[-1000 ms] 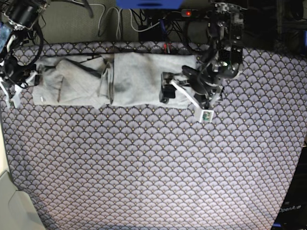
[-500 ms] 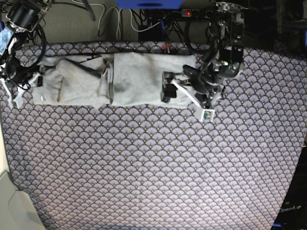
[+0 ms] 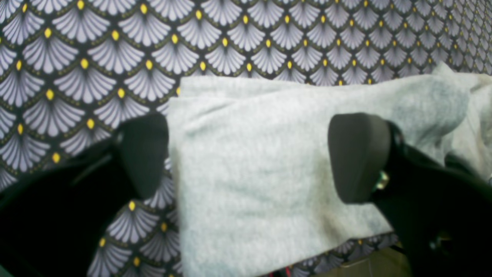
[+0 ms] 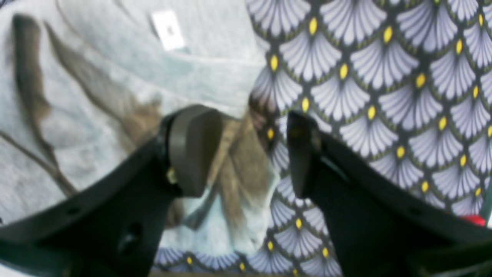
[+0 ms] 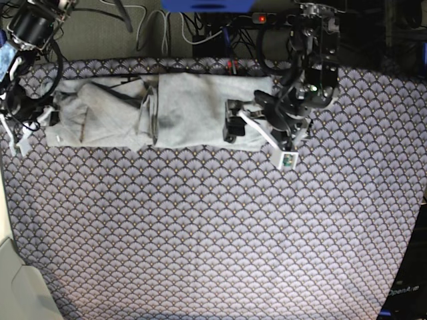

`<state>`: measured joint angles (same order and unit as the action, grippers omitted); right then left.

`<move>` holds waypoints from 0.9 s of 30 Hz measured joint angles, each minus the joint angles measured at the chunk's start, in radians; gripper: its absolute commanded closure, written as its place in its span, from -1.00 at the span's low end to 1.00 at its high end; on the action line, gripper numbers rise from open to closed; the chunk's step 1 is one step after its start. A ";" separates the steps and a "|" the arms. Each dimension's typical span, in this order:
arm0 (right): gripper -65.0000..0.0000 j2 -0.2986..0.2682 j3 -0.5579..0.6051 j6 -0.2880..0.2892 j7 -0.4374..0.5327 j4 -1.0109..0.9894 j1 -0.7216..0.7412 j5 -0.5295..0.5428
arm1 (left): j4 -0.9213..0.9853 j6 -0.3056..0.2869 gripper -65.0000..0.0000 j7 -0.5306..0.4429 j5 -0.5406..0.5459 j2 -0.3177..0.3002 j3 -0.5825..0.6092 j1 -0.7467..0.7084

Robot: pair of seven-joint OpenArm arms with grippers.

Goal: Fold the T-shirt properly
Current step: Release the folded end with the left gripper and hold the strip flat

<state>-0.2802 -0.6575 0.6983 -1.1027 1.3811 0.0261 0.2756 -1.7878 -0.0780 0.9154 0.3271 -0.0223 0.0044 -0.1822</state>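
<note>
The pale grey T-shirt lies folded into a long strip along the far side of the table, plain side up, with creases near its middle. My left gripper is open at the strip's right end. In the left wrist view its pads straddle the shirt's folded edge, with the gripper well above the cloth. My right gripper is at the strip's left end. In the right wrist view it is open over a bunched edge of the shirt, near a white label.
The purple-grey fan-patterned tablecloth covers the whole table in front of the shirt. Cables and a power strip lie behind the far edge. A pale surface shows at the lower left corner.
My right gripper has moved only very slightly, still at the shirt's left end. My left gripper and the shirt have hardly moved.
</note>
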 measured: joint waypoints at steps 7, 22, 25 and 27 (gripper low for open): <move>-0.04 -0.005 -0.024 0.000 0.018 -0.061 0.018 0.017 | 0.000 0.000 -1.00 0.002 0.000 0.000 0.000 -0.001; 0.14 -0.005 -0.025 -0.003 -0.036 -0.055 0.018 0.021 | 0.000 0.000 -1.00 0.000 0.000 0.000 0.000 0.006; 0.34 0.001 -0.029 -0.004 -0.051 -0.052 0.018 0.022 | 0.000 0.000 -1.00 0.000 0.000 0.000 0.000 0.008; 0.49 0.001 -0.028 -0.004 -0.059 -0.052 0.018 0.028 | 0.000 0.000 -1.00 0.000 0.000 0.000 0.000 0.008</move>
<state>-0.2790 -0.6857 0.6945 -1.1618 1.3289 0.0437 0.3035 -1.7878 -0.0780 0.9157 0.3267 -0.0219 0.0044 -0.1741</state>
